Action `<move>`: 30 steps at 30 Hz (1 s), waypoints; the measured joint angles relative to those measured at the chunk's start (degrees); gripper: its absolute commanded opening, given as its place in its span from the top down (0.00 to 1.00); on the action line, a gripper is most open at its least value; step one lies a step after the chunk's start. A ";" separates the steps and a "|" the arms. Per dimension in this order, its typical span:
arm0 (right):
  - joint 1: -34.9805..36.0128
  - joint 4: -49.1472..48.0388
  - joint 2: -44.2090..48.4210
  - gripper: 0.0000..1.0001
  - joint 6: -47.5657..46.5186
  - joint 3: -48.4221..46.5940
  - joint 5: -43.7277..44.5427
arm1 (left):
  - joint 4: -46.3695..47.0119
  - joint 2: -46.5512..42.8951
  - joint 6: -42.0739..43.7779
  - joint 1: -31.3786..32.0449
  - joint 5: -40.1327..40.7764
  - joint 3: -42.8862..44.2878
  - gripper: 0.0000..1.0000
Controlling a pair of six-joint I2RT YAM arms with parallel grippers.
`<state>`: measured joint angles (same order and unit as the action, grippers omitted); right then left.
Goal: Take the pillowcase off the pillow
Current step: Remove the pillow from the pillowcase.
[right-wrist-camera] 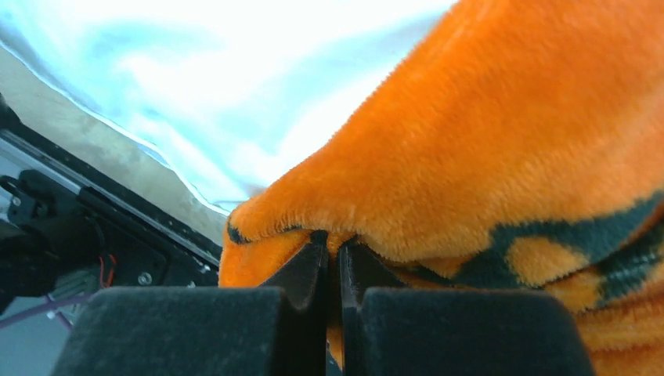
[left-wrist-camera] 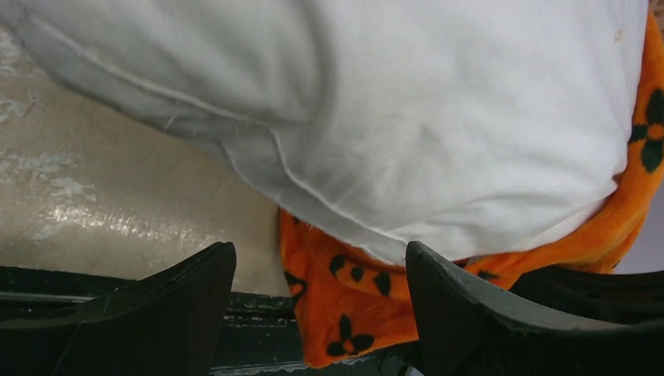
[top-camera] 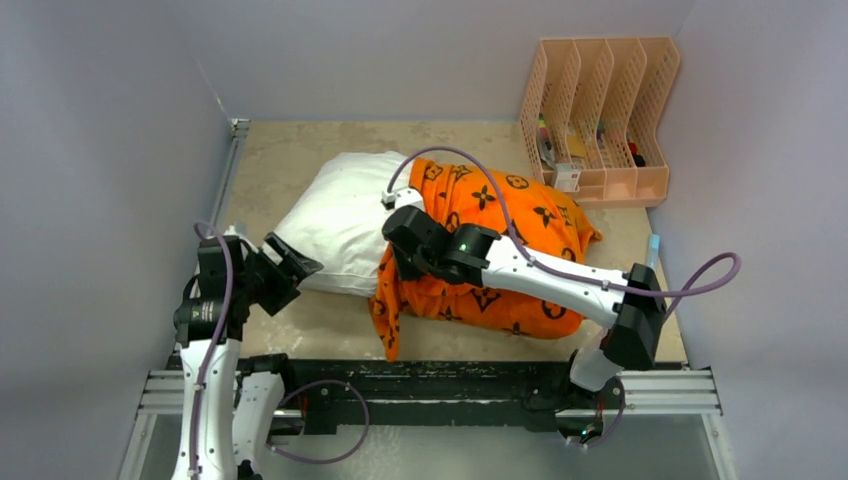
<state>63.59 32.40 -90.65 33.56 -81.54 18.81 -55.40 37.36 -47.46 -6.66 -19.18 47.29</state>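
Note:
The white pillow [top-camera: 340, 215] lies across the table with its left half bare. Its right half sits inside the orange pillowcase [top-camera: 500, 215], printed with black motifs. My right gripper [top-camera: 400, 255] is at the pillowcase's open edge near the pillow's middle. In the right wrist view the gripper [right-wrist-camera: 333, 239] is shut on a fold of the pillowcase [right-wrist-camera: 501, 141], with the pillow [right-wrist-camera: 235, 86] behind. My left gripper [top-camera: 295, 262] stands open at the pillow's near left corner. In the left wrist view its fingers [left-wrist-camera: 438, 290] hold nothing, and pillow [left-wrist-camera: 391, 102] and pillowcase [left-wrist-camera: 344, 305] lie just ahead.
A peach file rack [top-camera: 600, 120] with small items stands at the back right corner. Grey walls close in the table on the left, back and right. The black mounting rail [top-camera: 430, 385] runs along the near edge.

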 measured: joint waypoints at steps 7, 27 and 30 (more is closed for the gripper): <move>-2.05 -1.66 -6.08 1.00 -2.14 -7.72 -3.98 | -1.79 -0.98 -1.03 0.00 -1.11 -0.63 0.19; -2.16 -9.62 0.17 1.00 -1.95 2.40 -9.38 | 36.33 15.08 -18.14 20.70 8.07 -13.20 1.00; -2.16 -9.51 2.36 1.00 -1.46 5.18 -9.14 | 37.88 17.25 -17.73 21.53 11.19 -11.91 1.00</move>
<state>61.43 22.90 -88.29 32.10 -76.36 9.67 -17.52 54.61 -65.19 14.87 -7.99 35.38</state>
